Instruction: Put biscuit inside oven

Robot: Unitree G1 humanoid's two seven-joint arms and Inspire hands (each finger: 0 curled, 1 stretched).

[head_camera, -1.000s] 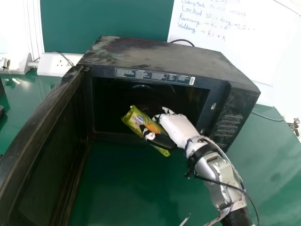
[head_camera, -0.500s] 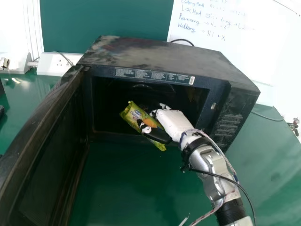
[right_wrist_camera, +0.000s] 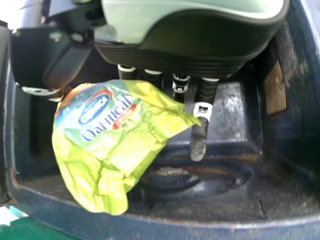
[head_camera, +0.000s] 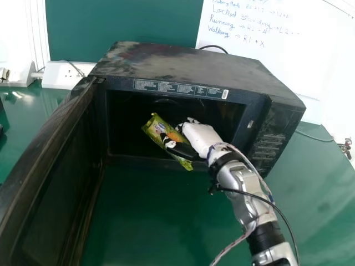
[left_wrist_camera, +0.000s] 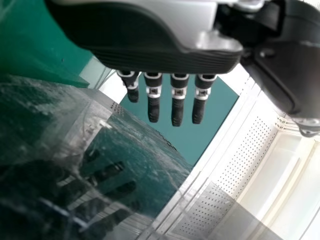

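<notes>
Oven [head_camera: 188,64] mouth: free gap between left edge and packet [head_camera: 156,126]. Packet plus right hand [head_camera: 202,138] block the middle. Open door [head_camera: 50,160] walls off left side.

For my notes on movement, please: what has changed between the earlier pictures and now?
The right hand moved the green packet forward and slightly left at the oven's opening. It still holds the packet. The oven and its open door stayed put.
</notes>
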